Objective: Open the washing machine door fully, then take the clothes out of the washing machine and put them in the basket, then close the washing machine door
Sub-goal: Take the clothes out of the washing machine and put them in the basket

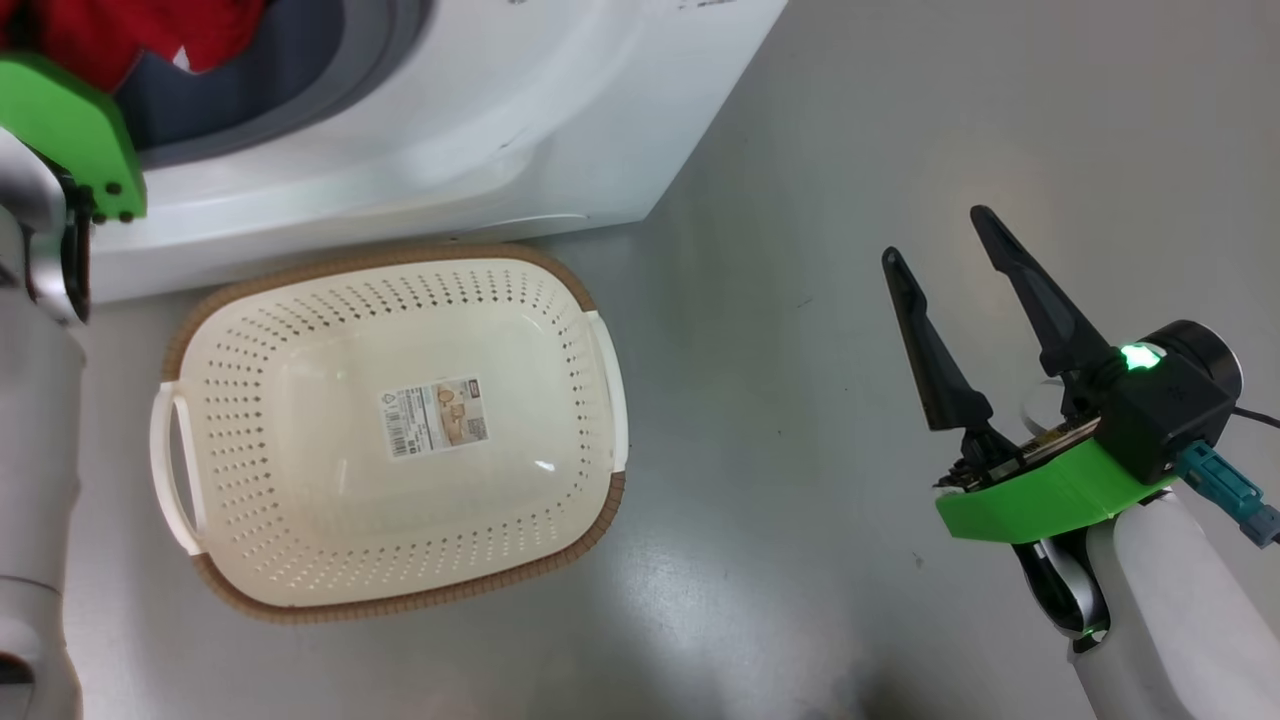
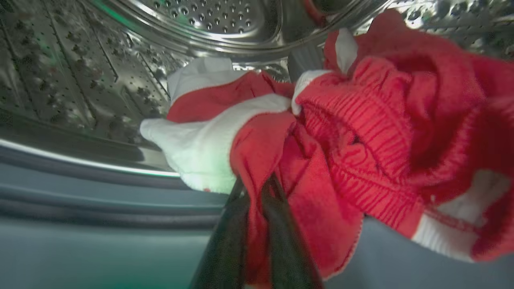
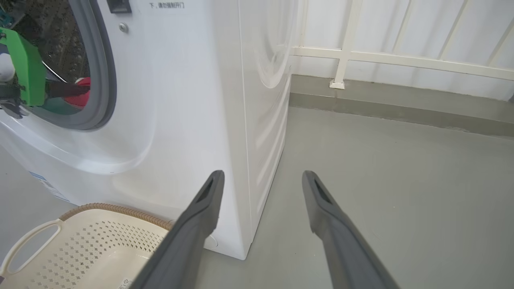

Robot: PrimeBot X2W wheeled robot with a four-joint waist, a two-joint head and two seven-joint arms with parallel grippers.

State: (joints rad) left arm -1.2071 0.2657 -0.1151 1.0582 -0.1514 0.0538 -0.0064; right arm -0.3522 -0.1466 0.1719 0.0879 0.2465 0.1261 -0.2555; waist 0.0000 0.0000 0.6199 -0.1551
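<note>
Washing machine [image 3: 192, 100] ahead of me, with small Chinese print to the right of its opening, too fine for me to read. The basket [image 1: 330, 520] sits on the floor [image 1: 850, 120] just below, its barcode sticker [image 1: 435, 417] illegible. The clothes [image 2: 381, 120] lie in the drum [image 2: 209, 16], my left gripper [image 2: 257, 184] pinched tight on red fabric. My right gripper [image 1: 935, 233] hangs spread wide.

Dark fingers [image 1: 925, 345], green bracket [image 1: 1040, 500], pale forearm [image 1: 1180, 600], teal plug [image 1: 1225, 490].
</note>
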